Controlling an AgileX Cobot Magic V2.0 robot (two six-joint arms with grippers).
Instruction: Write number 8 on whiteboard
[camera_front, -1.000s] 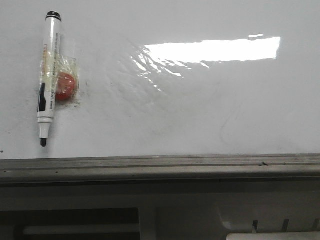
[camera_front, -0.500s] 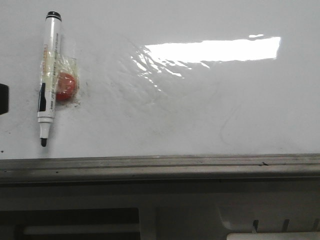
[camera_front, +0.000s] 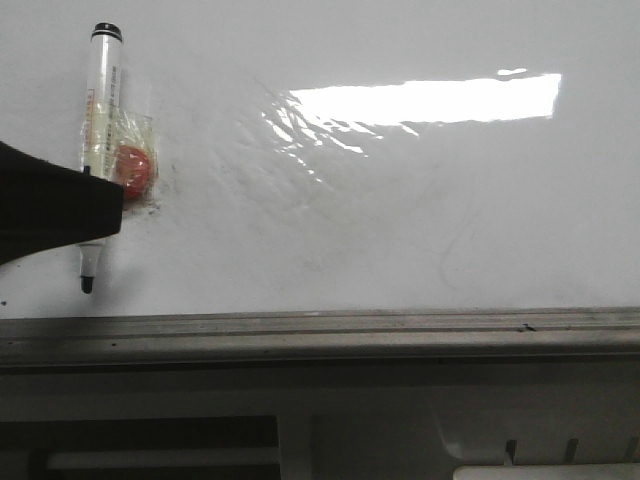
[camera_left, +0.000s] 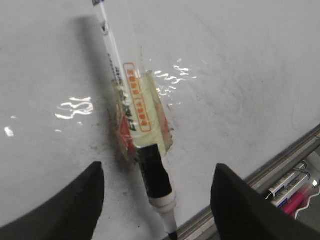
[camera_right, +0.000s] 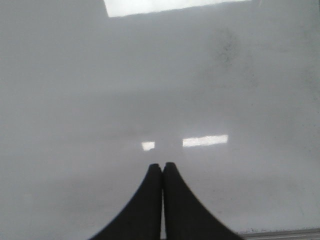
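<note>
The whiteboard (camera_front: 420, 230) is glossy white with faint smudges; no number 8 shows on it. A white marker pen (camera_front: 103, 90) with a black tip lies taped to it over a red magnet (camera_front: 137, 168). My left gripper (camera_front: 100, 212) reaches in from the left and covers the pen's lower barrel. In the left wrist view the gripper (camera_left: 159, 172) is open, its jaws on either side of the pen (camera_left: 131, 95) without touching it. My right gripper (camera_right: 162, 166) is shut and empty over bare whiteboard (camera_right: 150, 90).
A grey metal edge rail (camera_front: 320, 328) runs along the board's near edge, with a grey slotted panel (camera_front: 400, 430) below it. A wrinkled shiny patch (camera_front: 300, 130) lies right of the pen. Spare markers (camera_left: 292, 187) lie in a tray beyond the rail.
My left gripper has come in from the left edge and now overlaps the pen's lower barrel. The pen and board have not moved.
</note>
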